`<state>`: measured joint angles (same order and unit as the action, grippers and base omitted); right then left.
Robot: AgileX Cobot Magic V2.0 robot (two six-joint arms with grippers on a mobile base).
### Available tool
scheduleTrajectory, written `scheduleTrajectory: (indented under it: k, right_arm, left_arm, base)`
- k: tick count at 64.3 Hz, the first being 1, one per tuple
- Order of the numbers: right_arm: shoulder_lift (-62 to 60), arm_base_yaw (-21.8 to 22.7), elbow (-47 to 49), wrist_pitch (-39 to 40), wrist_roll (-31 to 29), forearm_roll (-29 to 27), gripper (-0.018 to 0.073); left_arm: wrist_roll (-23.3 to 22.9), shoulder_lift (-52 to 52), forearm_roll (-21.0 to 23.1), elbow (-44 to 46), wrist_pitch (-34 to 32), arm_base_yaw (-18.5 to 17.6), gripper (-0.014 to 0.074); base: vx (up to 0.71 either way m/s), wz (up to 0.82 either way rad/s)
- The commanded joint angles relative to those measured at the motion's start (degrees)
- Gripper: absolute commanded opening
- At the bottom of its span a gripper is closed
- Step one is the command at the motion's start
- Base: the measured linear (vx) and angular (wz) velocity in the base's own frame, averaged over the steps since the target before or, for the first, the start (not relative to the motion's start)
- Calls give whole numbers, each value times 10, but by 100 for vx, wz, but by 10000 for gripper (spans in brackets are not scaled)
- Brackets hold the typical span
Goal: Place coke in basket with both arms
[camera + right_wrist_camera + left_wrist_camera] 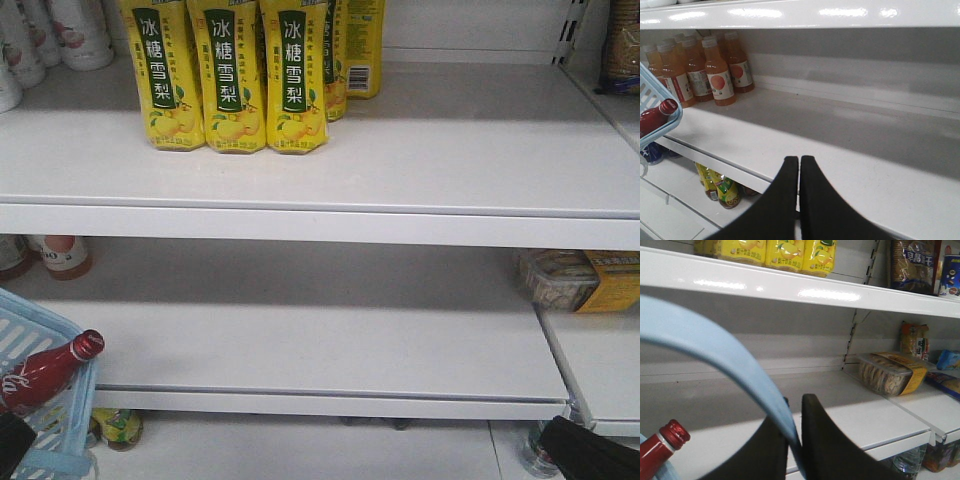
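We see white store shelves [330,190] fill the front view, the middle board [330,330] bare across most of its width and open to its front edge. At lower left the pale blue basket [40,345] hangs tilted, the coke [45,372] lying inside with its red cap poking over the rim toward the shelf; white script shows on the red label but we cannot read it. In the left wrist view the left gripper [794,440] has its fingers [830,450] pinched on the basket handle [715,355], which arcs up and left, the coke's cap just beside it. The right gripper [799,170] hovers off the middle board's edge, fingers pressed together on nothing. Yellow cartons [240,75] on the top shelf read 冰糖雪梨. Orange-drink bottles [715,70] stand at the back left; a tub of biscuits [887,372] sits right.
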<state>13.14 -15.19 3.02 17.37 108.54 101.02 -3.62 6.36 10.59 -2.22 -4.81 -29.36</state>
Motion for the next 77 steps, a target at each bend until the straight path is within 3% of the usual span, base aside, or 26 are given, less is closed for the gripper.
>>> scheduleTrajectory:
  k: [1, 33, 77]
  right_arm:
    - [4, -1, 15, -16, -2, 11, -5]
    - [4, -1, 15, -15, -2, 11, -5]
    - [4, -1, 15, -15, -2, 11, -5]
  left_arm:
    - [52, -25, -27, -5, -56, 4, -5]
    - [63, -80, -28, -5, 48, 141, -5]
    - [36, -80, -63, -5, 59, 283, -5]
  base:
    - [0, 0]
    - [0, 0]
    - [0, 0]
